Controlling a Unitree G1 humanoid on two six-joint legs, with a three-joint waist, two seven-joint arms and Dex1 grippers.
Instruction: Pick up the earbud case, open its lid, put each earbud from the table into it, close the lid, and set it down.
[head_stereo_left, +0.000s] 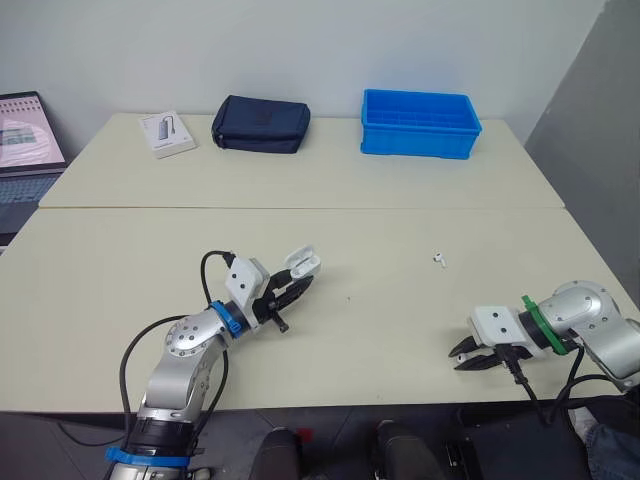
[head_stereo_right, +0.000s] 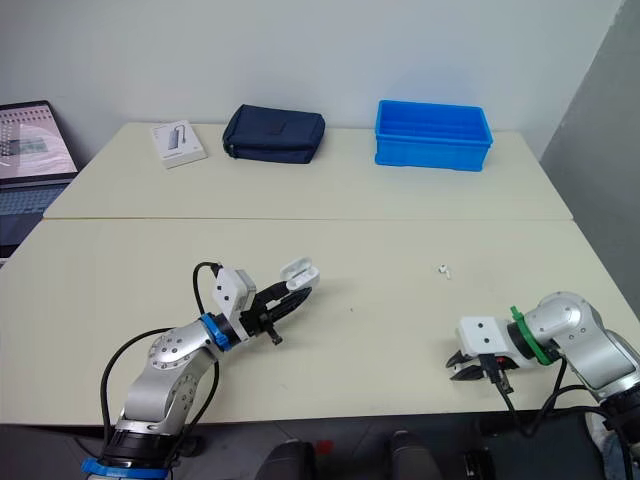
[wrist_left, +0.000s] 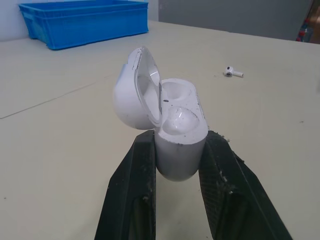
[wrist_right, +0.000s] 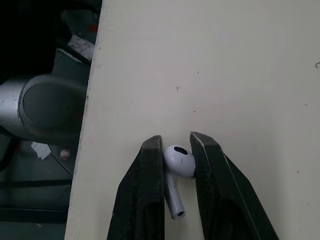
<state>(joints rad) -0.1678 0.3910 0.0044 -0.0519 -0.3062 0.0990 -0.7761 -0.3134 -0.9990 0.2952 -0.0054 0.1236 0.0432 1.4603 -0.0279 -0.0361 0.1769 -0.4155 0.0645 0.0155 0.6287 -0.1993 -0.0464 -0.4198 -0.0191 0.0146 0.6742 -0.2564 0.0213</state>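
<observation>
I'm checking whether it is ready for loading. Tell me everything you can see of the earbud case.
The case is a small, rounded white shell of glossy plastic. Its lid is swung open on the hinge, baring two wells, both empty, with dark specks around them. Its lower body is clamped between the two black fingers of the left tool, its opening pointing away from them, over the left half of the near table. It is held clear of the table.

The pale bench (head_stereo_left: 380, 330) is two tops pushed together. At the far side lie a white box (head_stereo_left: 167, 133), a navy pouch (head_stereo_left: 261, 124) and a blue bin (head_stereo_left: 418, 141); nearer lies a lone earbud (head_stereo_left: 439, 259).
</observation>
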